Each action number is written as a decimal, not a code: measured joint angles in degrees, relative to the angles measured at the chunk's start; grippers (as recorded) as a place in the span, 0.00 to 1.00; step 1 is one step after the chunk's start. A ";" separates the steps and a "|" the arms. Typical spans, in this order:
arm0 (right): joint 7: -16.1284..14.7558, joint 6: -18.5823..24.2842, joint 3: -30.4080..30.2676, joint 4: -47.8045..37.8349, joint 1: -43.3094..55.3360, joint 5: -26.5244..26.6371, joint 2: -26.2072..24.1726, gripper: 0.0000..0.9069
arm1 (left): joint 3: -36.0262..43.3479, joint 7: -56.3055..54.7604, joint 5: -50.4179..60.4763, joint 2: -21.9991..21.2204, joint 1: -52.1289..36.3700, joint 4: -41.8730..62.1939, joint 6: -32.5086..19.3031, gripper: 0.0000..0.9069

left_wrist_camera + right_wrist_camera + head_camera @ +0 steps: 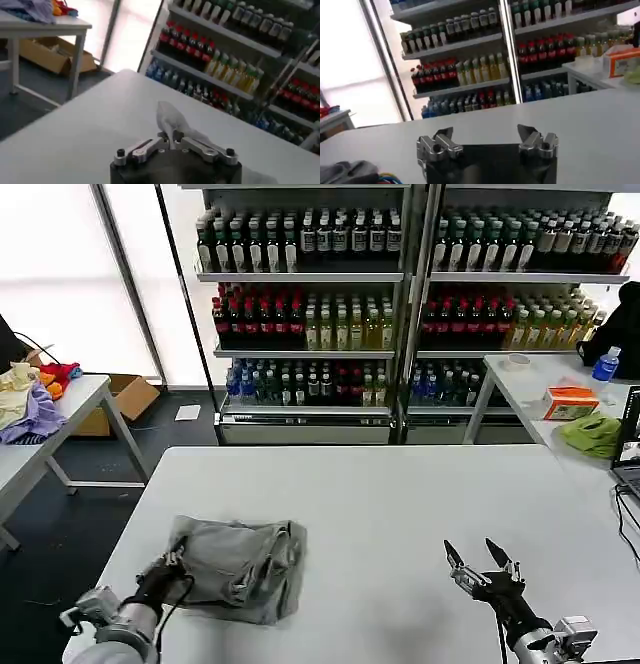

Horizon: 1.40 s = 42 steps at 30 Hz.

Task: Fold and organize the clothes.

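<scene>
Nearest the robot, the left gripper (172,563) is pinched onto the near left edge of the light grey shirt (245,569), which lies bunched and partly folded on the white table (400,494), left of centre. The right gripper (479,561), fingers spread, hovers idle over bare tabletop well to the shirt's right. To fold well, the pinched edge should probably be carried flat across, avoiding further bunching. Beyond stand bottle shelves (305,294).

Two black-and-silver robot arms

The left gripper (172,565) and right gripper (480,558) have black pointed fingers, silver linkage bars (black screws at pivots), black cables, grey wrists.
</scene>
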 measured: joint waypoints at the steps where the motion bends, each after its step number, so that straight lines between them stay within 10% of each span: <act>1: -0.02 0.06 -0.11 -0.01 0.05 0.02 -0.01 1.00 | -1.29 0.21 -1.13 1.00 0.10 0.08 0.20 0.01; 21: 0.01 1.32 1.60 0.57 -1.76 1.12 -0.25 1.00 | -13.65 0.72 -13.97 18.35 -2.26 1.45 4.59 0.02; 42: 0.83 -0.31 5.66 4.78 -4.28 1.23 2.90 1.00 | 22.02 -8.87 -1.57 1.94 -8.63 -2.72 5.45 0.02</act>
